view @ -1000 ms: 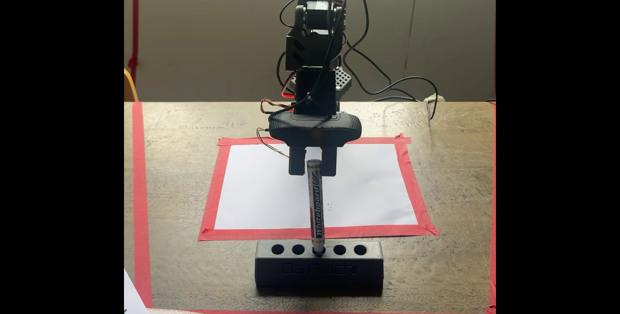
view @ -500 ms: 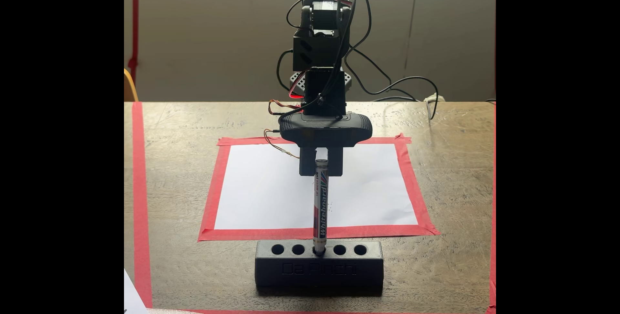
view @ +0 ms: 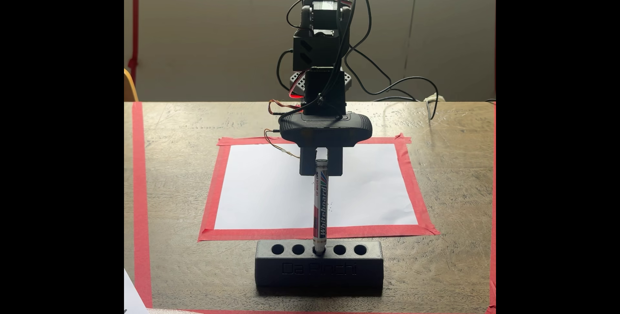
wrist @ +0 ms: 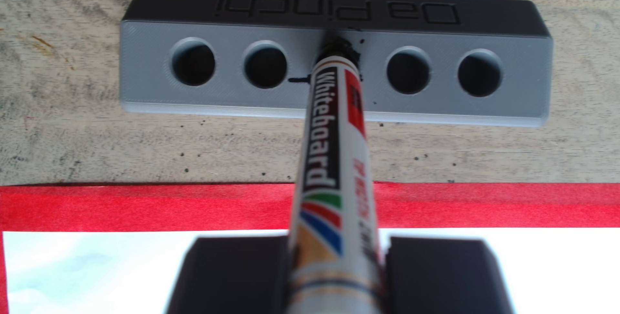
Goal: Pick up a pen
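Clamped now, by the look of it: gripper (wrist: 337, 277) pressed on both sides of the pen (view: 320, 205) near its top end. Tip down in the middle hole of the holder (view: 268, 263). Best lifted straight up along the barrel, slowly, no sideways drag against the hole's rim.

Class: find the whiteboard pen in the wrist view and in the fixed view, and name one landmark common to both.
Wrist view: the pen runs from bottom centre up into the middle hole.
Fixed view: the pen stands centre, tip down.
Shared landmark: the five-hole "Da Pinchi" holder.
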Controlling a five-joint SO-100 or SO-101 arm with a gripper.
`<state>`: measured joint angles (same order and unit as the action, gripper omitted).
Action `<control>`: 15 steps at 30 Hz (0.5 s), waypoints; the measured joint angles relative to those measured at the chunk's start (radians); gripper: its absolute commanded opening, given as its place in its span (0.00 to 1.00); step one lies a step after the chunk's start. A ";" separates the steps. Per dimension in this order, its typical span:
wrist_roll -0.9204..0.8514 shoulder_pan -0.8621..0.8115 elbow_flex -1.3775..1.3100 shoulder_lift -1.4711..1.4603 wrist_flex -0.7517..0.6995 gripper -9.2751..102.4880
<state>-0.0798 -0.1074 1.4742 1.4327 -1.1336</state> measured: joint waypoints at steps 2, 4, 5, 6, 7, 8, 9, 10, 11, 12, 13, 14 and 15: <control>0.000 0.000 0.000 0.000 0.000 0.08; 0.000 0.000 0.000 0.000 0.000 0.08; 0.000 0.000 0.000 0.000 0.000 0.08; 0.000 0.000 0.000 0.000 0.000 0.08; 0.000 0.000 0.000 0.000 0.000 0.08; 0.000 0.000 0.000 0.000 0.000 0.08; 0.000 0.000 0.000 0.000 0.000 0.08; 0.000 0.000 0.000 0.000 0.000 0.08; 0.000 0.000 0.000 0.000 0.000 0.08; 0.000 0.000 0.000 0.000 0.000 0.08; 0.000 0.000 0.000 0.000 0.000 0.08; 0.000 0.000 0.000 0.000 0.000 0.08; 0.000 0.000 0.000 0.000 0.000 0.08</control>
<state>-0.0798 -0.1074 1.4742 1.4327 -1.1336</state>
